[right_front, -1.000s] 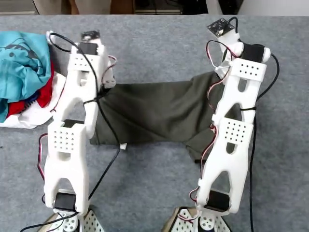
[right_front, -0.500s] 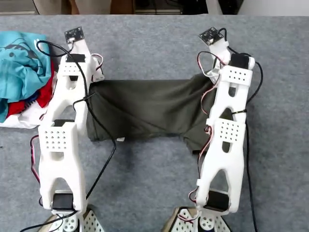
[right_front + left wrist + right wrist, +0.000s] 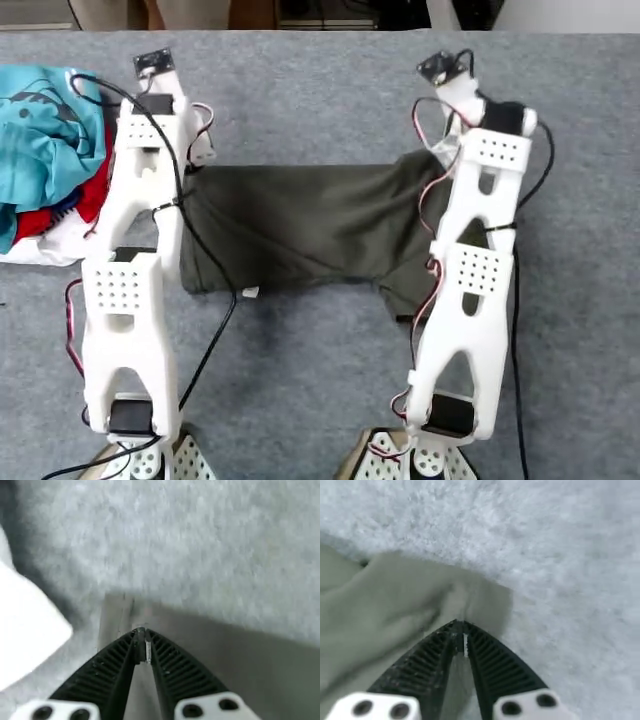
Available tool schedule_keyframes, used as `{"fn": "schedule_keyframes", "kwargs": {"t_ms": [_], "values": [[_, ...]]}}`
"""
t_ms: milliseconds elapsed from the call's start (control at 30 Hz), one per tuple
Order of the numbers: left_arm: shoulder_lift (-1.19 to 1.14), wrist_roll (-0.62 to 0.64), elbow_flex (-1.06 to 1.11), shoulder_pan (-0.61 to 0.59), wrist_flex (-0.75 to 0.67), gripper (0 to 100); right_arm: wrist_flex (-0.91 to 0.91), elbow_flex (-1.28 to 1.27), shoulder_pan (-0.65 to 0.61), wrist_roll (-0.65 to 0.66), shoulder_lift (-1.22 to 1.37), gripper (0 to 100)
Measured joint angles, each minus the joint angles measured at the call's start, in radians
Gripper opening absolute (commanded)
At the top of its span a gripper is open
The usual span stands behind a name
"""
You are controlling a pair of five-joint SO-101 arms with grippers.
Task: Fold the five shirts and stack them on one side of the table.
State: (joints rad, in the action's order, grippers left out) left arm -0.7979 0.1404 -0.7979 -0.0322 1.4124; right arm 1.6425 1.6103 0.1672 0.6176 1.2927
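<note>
While outstretched, L claw (image 3: 141, 647), R claw (image 3: 460, 637) tight on shirt (image 3: 310, 225) corners.

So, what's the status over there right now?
Left gripper shut on olive shirt corner. Right gripper shut on another corner. Shirt pile off to the left, not in the way.

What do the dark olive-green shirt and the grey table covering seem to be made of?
The dark olive-green shirt looks like soft, matte knit fabric, probably cotton: it lies in loose wrinkles. The grey table covering looks like felt or short-pile carpet: fuzzy, mottled, no shine.
</note>
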Motion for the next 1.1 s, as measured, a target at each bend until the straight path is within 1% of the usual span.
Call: {"fn": "schedule_keyframes", "kwargs": {"t_ms": [100, 233, 300, 433, 567, 733, 800, 1000, 1100], "values": [[0.0, -0.037, -0.08, 0.058, 0.137, 2, 0.035, 0.0, 0.0, 0.0, -0.078, 0.6], [0.0, -0.051, -0.161, 0.103, 0.267, 2, 0.109, 0.0, 0.003, 0.0, -0.17, 0.5], [0.0, -0.054, -0.173, 0.118, 0.301, 2, 0.123, 0.0, 0.011, 0.0, -0.198, 0.5], [0.002, -0.055, -0.143, 0.115, 0.301, 2, 0.126, -0.008, 0.041, 0.0, -0.204, 0.5], [-0.006, -0.054, -0.008, 0.117, 0.224, 2, 0.126, -0.057, 0.068, 0.0, -0.204, 0.5], [-0.009, -0.054, 0.178, 0.114, 0.031, 2, 0.121, -0.092, 0.071, 0.0, -0.164, 0.5], [-0.002, -0.052, 0.229, 0.112, -0.041, 2, 0.086, -0.092, 0.072, 0.0, -0.11, 0.5], [0.002, -0.052, 0.253, 0.103, -0.152, 2, -0.092, -0.094, 0.086, 0.0, 0.057, 0.5], [-0.002, -0.052, 0.236, 0.084, -0.169, 2, -0.126, -0.08, 0.095, 0.0, 0.072, 0.5]]}}
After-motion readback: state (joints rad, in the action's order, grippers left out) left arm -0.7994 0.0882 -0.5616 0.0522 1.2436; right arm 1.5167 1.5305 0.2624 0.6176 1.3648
